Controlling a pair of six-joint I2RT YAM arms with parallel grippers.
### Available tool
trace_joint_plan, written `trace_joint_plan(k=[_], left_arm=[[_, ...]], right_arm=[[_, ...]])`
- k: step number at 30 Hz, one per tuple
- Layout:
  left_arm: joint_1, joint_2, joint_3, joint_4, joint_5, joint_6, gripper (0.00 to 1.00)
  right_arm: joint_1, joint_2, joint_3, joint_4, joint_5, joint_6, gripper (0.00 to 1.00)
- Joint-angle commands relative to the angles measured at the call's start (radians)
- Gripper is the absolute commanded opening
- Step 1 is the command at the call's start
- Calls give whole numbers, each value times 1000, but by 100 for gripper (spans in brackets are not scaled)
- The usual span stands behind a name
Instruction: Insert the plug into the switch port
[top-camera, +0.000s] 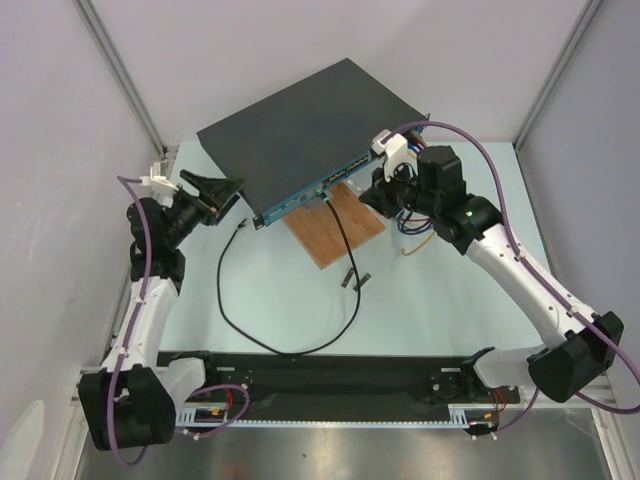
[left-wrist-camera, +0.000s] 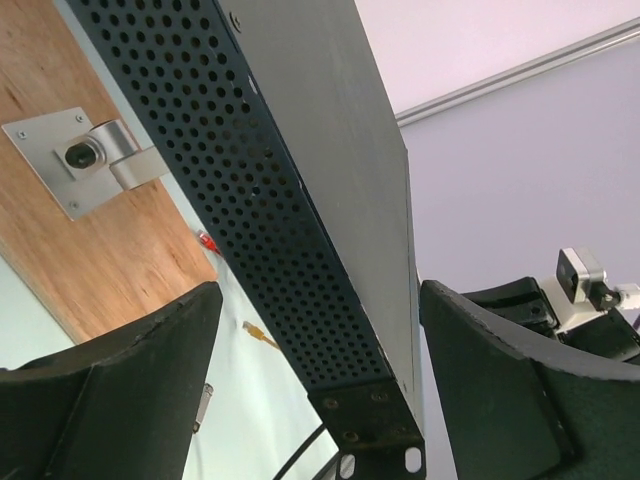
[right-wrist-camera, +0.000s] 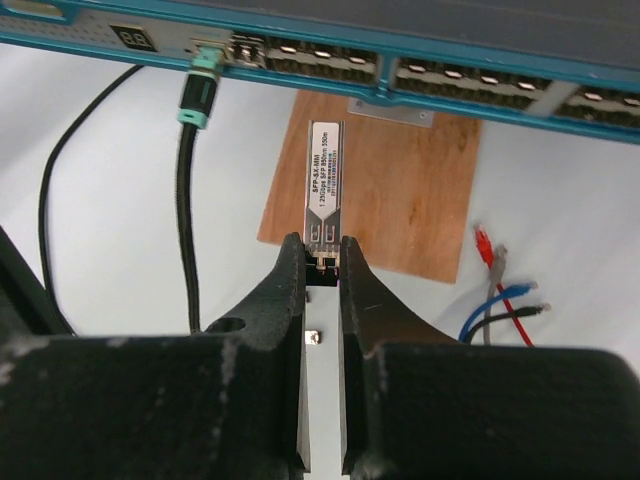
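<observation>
- The switch (top-camera: 300, 130) lies flat at the far middle of the table (top-camera: 440, 300), turned at an angle. Its teal front face looks toward the right arm.
- The right gripper (right-wrist-camera: 322, 250) is clamped on the rear end of the plug (right-wrist-camera: 322, 180), a small silver module with a printed label.
- The plug points at the row of ports on the front face. Its tip stops just short of them, so it is not yet inserted.
- A black cable (right-wrist-camera: 186, 220) with a teal collar is already seated in a port to the left of the plug, and it loops away across the table.
- A wooden board (right-wrist-camera: 410, 190) lies under the front edge of the switch, with coloured wires (right-wrist-camera: 500, 290) beside it.
- The left gripper (left-wrist-camera: 318, 330) stands with its fingers (left-wrist-camera: 110, 400) wide apart. They straddle the switch's left corner and its perforated side wall, with a gap visible on only one side.
</observation>
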Motion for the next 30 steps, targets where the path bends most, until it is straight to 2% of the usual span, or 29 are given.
trace_joint_plan(k=[1,5,8,14,15,17,18,24,25,30], left_arm=[[-42,8,3,72,-45,-16,86],[-77,21,-11,89,-74,-47,84],[-85,29,-17,97,-82,-59,77],[-89,21,-11,80,-80,-61,48],[-91,21,-11,80,-80,-61,38],[-94,15,-12,75,-77,-61,30],[-94,14,-14,74,-77,-61,23],[-100,11,-21,64,-82,-64,3],[-102,8,-21,66,-83,-64,0],[-102,6,-21,60,-82,-62,0]], right_arm=[[26,9,15,74,-18,15,0],[57,19,22,82,-9,14,0],[74,25,25,83,8,3,0],[92,39,33,79,42,11,0],[95,47,38,76,58,18,0],[97,55,59,60,75,31,0],[97,62,67,53,100,38,0],[101,78,102,11,146,71,0],[101,76,99,16,149,74,0],[106,85,105,36,166,71,0]])
